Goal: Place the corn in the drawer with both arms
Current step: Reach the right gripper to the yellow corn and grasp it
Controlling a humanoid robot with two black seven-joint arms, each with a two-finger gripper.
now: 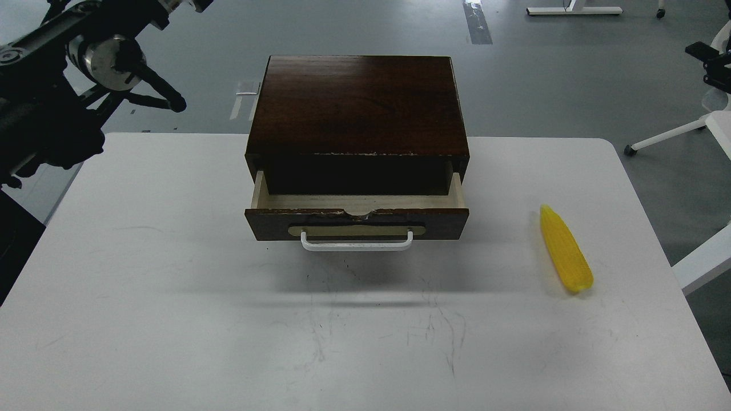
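The yellow corn [565, 249] lies on the white table [171, 319] at the right, tapered end pointing away from me. The drawer [357, 222] of the dark brown box [358, 103] is pulled out a short way, showing a strip of pale wood inside, with its white bar handle [357, 244] facing me. My left arm [68, 74] is raised at the top left, clear of the box, and its far end runs out of the top edge. A small black part of my right arm [711, 63] shows at the right edge, far above the corn; its fingers cannot be told apart.
The box stands at the table's far middle edge. Grey floor lies behind, with a white chair [714, 114] at the right and a white desk base [574, 9] at the top. The table's front half shows only scuff marks.
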